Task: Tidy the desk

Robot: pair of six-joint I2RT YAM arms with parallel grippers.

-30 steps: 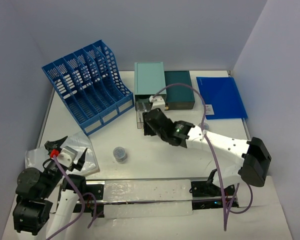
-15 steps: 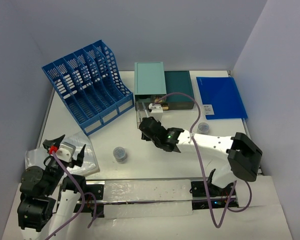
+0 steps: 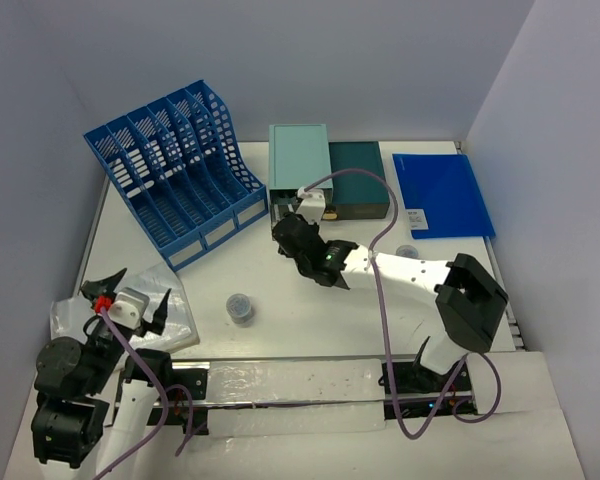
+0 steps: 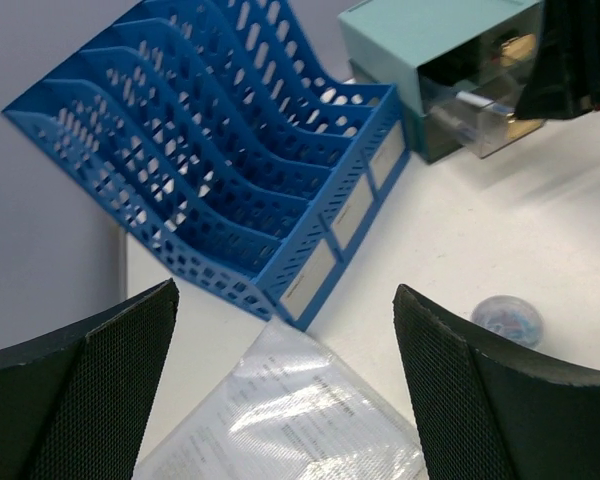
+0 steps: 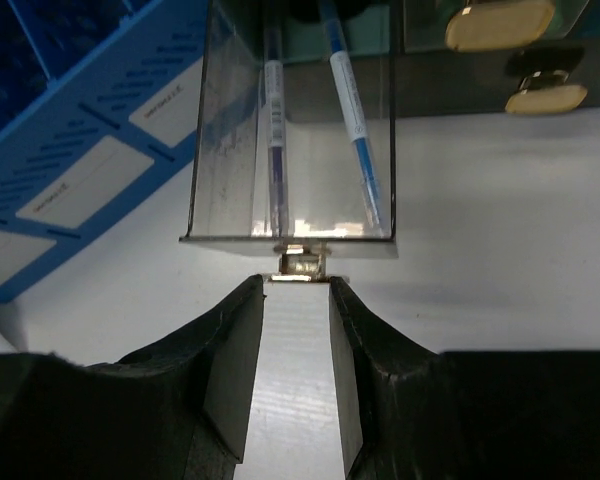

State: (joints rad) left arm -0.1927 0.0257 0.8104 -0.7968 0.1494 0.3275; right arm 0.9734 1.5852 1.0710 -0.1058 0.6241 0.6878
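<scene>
Two slim pens (image 5: 352, 110) are lying in the clear plastic drawer (image 5: 220, 130), which is sticking out of the pale teal drawer box (image 3: 298, 155). The right gripper (image 5: 297, 285) is hovering, narrowly parted, at the drawer's small metal knob (image 5: 300, 262). The left gripper (image 3: 127, 292) is gaping wide above a clear plastic document sleeve (image 4: 280, 420). The large white flat surface (image 3: 310, 320) is lying beneath everything.

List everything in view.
desk: one, white, under everything
rack: one, blue, far left
light box: one, pale teal, far middle
dark box: one, dark teal, right of it
drawer: one, clear, pulled out of light box
pens: two, blue, in drawer
folder: one, blue, far right
tubs: two, clear, mid-desk and near folder
sleeve: one, clear, near left
left gripper: one, black, open over sleeve
right gripper: one, black, slightly open at drawer's knob
</scene>
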